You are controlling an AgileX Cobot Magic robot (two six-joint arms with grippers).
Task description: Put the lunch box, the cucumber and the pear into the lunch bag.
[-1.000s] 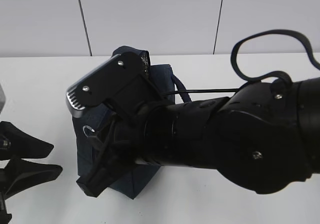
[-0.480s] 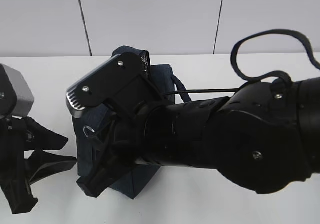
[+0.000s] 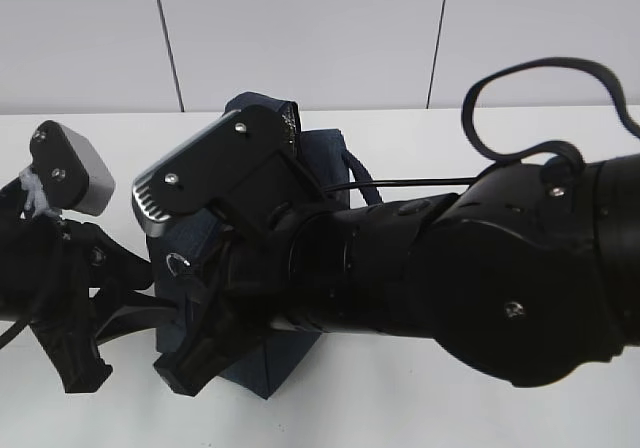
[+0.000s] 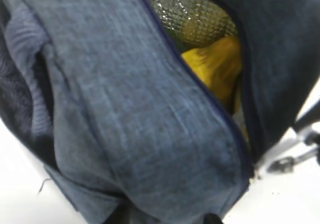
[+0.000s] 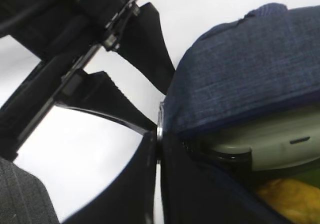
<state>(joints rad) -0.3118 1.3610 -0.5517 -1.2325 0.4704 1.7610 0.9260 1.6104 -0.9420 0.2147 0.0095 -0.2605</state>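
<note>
The lunch bag (image 3: 255, 268) is largely hidden behind the right arm; the right gripper (image 5: 156, 149) is shut. The lunch box (image 5: 270, 144) and pear (image 4: 212, 66) are seen inside the bag opening. The left gripper (image 3: 140, 293) is spread, fingertips just beside the bag's edge.

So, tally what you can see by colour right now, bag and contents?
Navy: 1, the lunch bag
Sage green: 1, the lunch box inside the bag
Yellow-orange: 1, the pear inside the bag
Dark green: 0 seen clearly; cucumber not identifiable
Total: 3
</note>
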